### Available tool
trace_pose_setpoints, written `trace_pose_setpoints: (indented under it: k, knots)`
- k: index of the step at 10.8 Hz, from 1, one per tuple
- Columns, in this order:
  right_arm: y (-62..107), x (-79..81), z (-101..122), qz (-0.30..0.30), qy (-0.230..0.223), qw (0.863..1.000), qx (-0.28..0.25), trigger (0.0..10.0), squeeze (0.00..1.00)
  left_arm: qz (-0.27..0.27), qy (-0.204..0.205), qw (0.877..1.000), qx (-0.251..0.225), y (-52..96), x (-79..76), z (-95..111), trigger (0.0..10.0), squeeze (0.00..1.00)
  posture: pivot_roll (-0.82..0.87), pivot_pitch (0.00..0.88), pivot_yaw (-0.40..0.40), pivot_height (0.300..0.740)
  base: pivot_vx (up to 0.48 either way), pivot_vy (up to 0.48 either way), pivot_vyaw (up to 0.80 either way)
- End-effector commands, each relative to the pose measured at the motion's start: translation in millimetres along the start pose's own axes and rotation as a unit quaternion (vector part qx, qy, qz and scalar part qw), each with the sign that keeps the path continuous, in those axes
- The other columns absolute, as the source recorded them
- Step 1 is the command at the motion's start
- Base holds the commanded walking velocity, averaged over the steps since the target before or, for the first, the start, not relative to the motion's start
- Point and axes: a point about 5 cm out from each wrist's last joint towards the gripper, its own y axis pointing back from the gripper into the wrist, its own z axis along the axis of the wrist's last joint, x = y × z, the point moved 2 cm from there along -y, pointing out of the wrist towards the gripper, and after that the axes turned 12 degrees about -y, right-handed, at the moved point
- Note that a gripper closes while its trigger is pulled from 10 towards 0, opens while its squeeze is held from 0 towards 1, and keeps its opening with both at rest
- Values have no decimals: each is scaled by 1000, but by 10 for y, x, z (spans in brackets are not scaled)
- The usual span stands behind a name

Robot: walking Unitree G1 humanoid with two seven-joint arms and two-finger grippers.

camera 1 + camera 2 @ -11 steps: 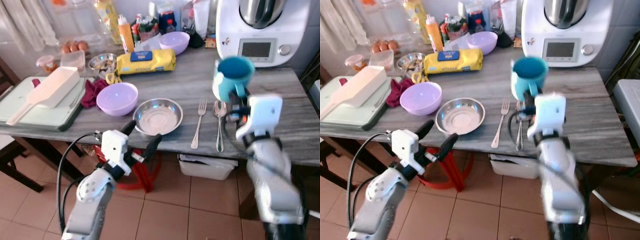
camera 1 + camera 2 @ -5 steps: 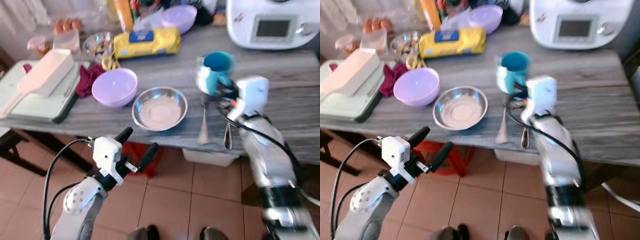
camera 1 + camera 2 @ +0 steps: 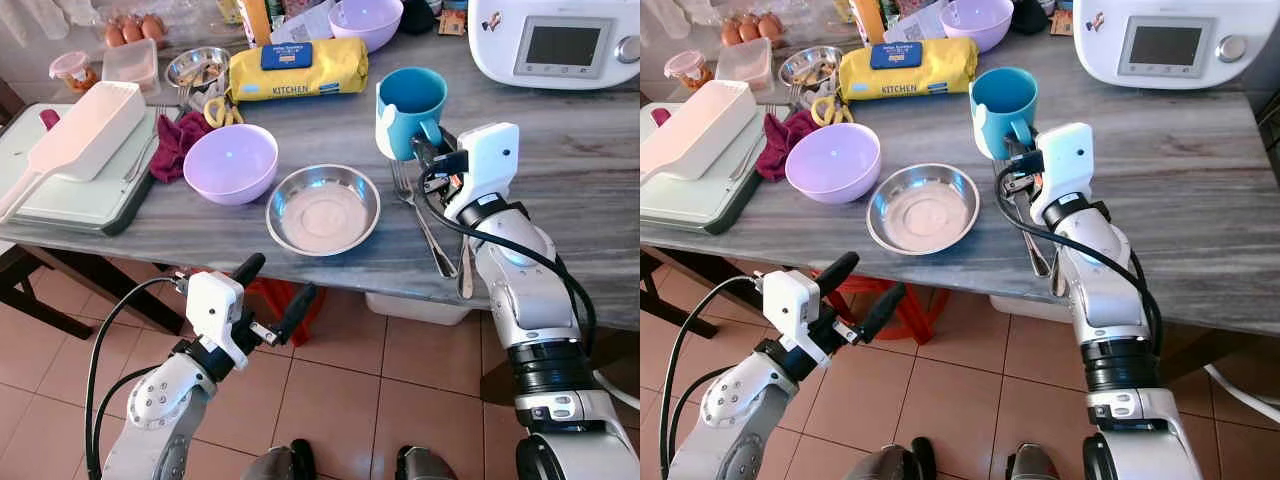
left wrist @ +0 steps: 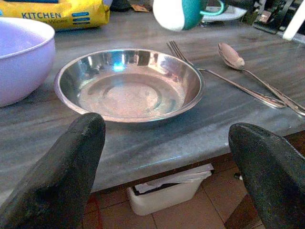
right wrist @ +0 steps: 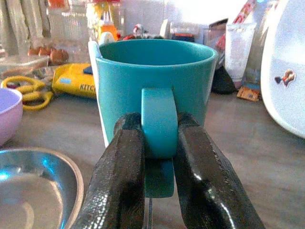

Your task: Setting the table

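While the right tool (image 3: 1018, 152) keeps its two black fingers (image 5: 124, 176) closed tight on the handle of the teal mug (image 3: 1003, 108), the mug has come lower than a second ago and more toward the steel plate (image 3: 923, 208), though the camera has also tilted down, so part of this shift is only apparent. The mug now hangs upright above the bench (image 3: 1200, 200), over the far ends of the fork (image 3: 418, 205) and the spoon (image 3: 464, 262), which lie side by side beside the plate on its right, reaching to the near edge. From this I judge that the mug is being brought to its place next to the cutlery and only the setting down is left. I can see no liquid inside the mug. The steel plate is empty, and so is the purple bowl (image 3: 833, 162) just beside it on the left. A second purple bowl (image 3: 977, 20) stands at the far edge, and its inside also looks empty. A small steel bowl (image 3: 197, 68) toward the far left holds something that I cannot make out. The left tool (image 3: 273, 292) hovers with its fingers wide apart and holding nothing, a little above and in front of the near edge, facing the plate.
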Motion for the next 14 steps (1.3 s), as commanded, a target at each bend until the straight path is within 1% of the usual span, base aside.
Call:
trace_pose_setpoints:
  k: [1,3,4,5,6,7,9,10,14]
  knots:
    - [-9,24,99,8,-1,1000,-26,10000,0,1,0,1000,0,12,7,19,10000,0,-18,232,135,740,0,0,0]
    - [-87,39,84,33,-44,998,-41,10000,0,1,-3,1000,-2,-19,26,46,10000,0,2,231,145,740,0,0,0]
    - [-122,53,51,39,-65,997,-36,10000,0,2,-4,1000,-1,-15,30,54,10000,0,6,232,146,740,0,0,0]
    - [-157,90,-52,50,-90,994,-23,10000,0,4,-5,1000,0,7,21,70,10000,0,19,234,145,740,0,0,0]
    - [-172,121,-79,61,-96,993,-19,10000,0,5,-6,1000,0,14,22,73,10000,0,26,236,143,740,0,0,0]
    - [-215,170,-131,76,-87,993,-8,10000,0,7,-6,1000,1,20,23,74,10000,0,29,237,140,740,0,0,0]
    - [-258,101,-206,47,-69,997,7,10000,0,8,-5,1000,1,16,14,77,10000,0,30,236,136,740,0,0,0]
    - [-245,53,-256,33,-76,997,14,10000,1000,10,-6,1000,0,13,13,78,10000,0,30,234,133,740,0,0,0]
    - [-212,-27,-377,17,-61,997,32,10000,1000,8,-5,1000,-2,-12,14,79,10000,0,25,226,136,740,0,0,0]
